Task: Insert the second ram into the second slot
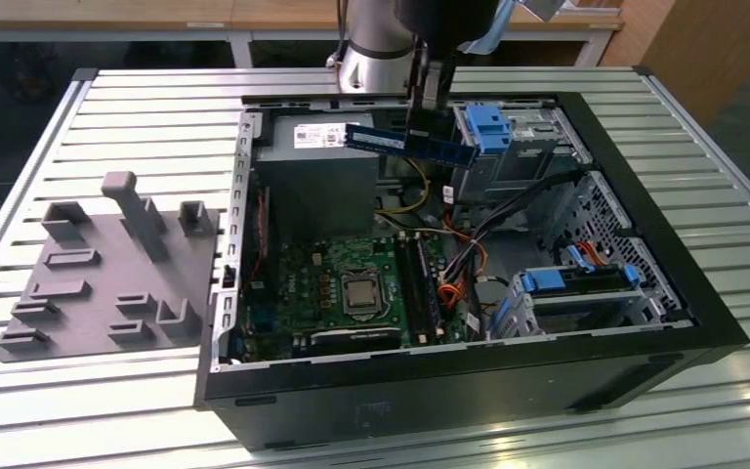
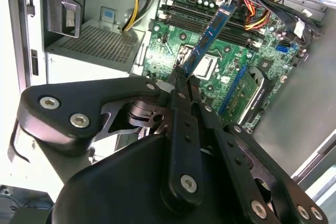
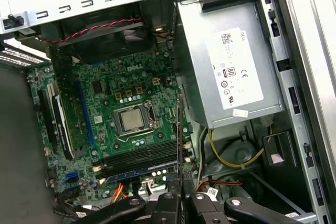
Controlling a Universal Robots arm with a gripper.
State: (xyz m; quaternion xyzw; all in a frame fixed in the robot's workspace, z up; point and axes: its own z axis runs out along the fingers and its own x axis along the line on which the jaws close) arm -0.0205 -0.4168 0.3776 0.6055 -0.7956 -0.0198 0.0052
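Gripper [image 1: 424, 119] pinches the second ram [image 1: 395, 140] in mid-air. Across the bench [image 1: 89, 410], from the exterior view's left: a gray holder plate [image 1: 95, 283], then the open computer case [image 1: 479, 391], the stick hanging above its interior toward the far edge.

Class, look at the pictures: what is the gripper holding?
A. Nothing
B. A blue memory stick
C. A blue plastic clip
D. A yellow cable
B: the gripper is shut on the memory stick, holding it above the open computer case.
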